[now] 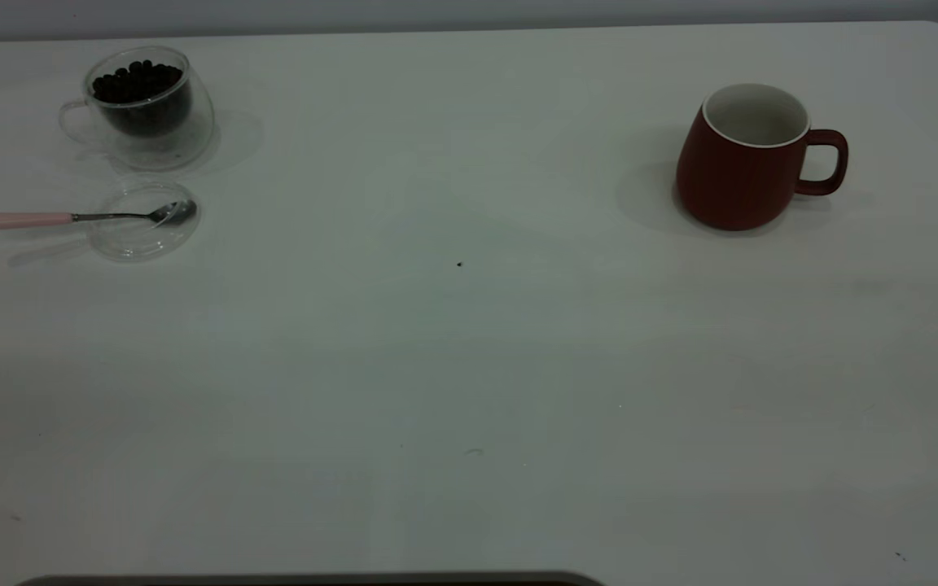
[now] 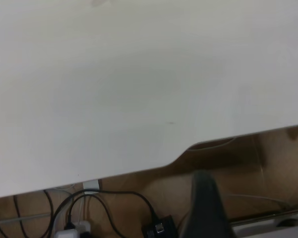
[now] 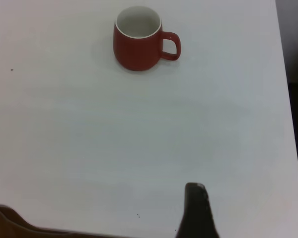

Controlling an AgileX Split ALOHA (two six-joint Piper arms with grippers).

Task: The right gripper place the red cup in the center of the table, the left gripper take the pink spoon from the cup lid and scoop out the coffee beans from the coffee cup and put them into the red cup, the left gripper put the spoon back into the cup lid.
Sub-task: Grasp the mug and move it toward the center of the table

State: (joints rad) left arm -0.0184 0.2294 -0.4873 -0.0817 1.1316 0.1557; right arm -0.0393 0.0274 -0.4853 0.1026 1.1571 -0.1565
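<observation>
Exterior view shows the red cup [image 1: 742, 159] upright at the surface's [image 1: 469, 366] right side, handle pointing away from centre, untouched. Both tools are open. A hasty sideways approach could knock it over. Far left, the pink spoon [image 1: 70, 217] overhangs the cup lid [image 1: 142, 221]; a clumsy pinch could flip it.

A robot test bench, not a kitchen

A large plain white table [image 1: 469, 391] stands against a bare grey wall [image 1: 436, 15]. Past the table's edge, the left wrist view shows black cables [image 2: 114, 203] and a plug strip [image 2: 74, 229] lying on a brown floor [image 2: 248, 168], as in a lab.
</observation>
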